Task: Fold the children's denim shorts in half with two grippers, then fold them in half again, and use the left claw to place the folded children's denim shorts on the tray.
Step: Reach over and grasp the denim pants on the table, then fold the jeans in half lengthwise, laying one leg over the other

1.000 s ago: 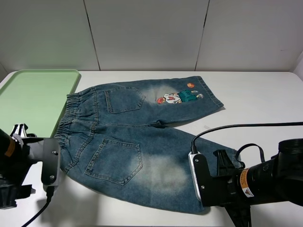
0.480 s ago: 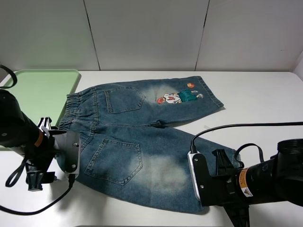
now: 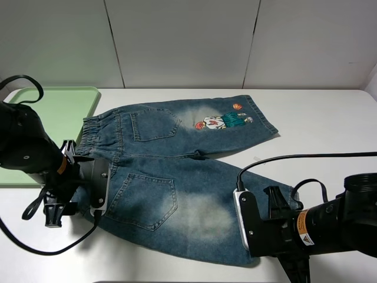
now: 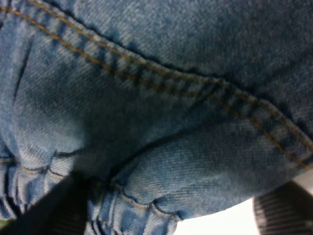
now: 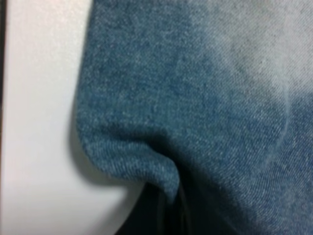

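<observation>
The children's denim shorts (image 3: 177, 171) lie flat on the white table, waistband to the left, legs to the right, cartoon patch (image 3: 222, 121) on the far leg. My left claw (image 3: 97, 190) sits on the near waistband corner. In the left wrist view its dark fingers (image 4: 61, 208) stand wide apart with the puckered waistband denim (image 4: 161, 122) between them. My right gripper (image 3: 240, 223), with the white panel, is at the near leg's hem. In the right wrist view the hem (image 5: 146, 166) is bunched into a fold at its dark fingertip (image 5: 156, 213).
The pale green tray (image 3: 41, 127) lies at the far left, just beyond the waistband. Black cables trail from both arms over the table's near part. White wall panels stand behind the table.
My left arm has swung right and away from the near edge, from beside the shorts onto the near waistband corner. The right gripper and the shorts have stayed put.
</observation>
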### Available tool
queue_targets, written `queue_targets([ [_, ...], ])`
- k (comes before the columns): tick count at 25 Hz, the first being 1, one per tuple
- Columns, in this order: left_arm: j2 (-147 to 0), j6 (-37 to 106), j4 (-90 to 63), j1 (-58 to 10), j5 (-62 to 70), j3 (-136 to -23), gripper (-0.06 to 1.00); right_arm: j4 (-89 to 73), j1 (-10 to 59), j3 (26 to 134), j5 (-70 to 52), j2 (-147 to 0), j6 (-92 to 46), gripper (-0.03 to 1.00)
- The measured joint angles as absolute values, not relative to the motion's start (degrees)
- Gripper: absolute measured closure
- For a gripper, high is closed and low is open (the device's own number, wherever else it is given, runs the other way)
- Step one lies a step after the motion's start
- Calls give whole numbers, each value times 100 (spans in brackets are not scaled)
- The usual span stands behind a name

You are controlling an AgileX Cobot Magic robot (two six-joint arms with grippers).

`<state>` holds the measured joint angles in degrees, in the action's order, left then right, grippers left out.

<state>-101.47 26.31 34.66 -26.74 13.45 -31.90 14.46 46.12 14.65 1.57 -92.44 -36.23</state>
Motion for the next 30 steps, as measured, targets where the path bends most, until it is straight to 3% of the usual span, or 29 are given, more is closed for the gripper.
queue_targets([
  [6, -10214, 2635, 3530, -2674, 1182, -3190, 64, 1446, 4612, 1465, 157, -9244, -3623, 99],
  [10, -10234, 2635, 3590, -2674, 1138, -3190, 81, 1446, 4612, 1465, 157, -9244, -3623, 99],
  [24, -10241, 2578, 3767, -2674, 1136, -3190, 83, 1442, 4612, 1465, 115, -9236, -3531, 99],
  [30, -10177, 2401, 3769, -2674, 1153, -3190, 83, 1403, 4612, 1447, -514, -8859, -3451, 99],
])
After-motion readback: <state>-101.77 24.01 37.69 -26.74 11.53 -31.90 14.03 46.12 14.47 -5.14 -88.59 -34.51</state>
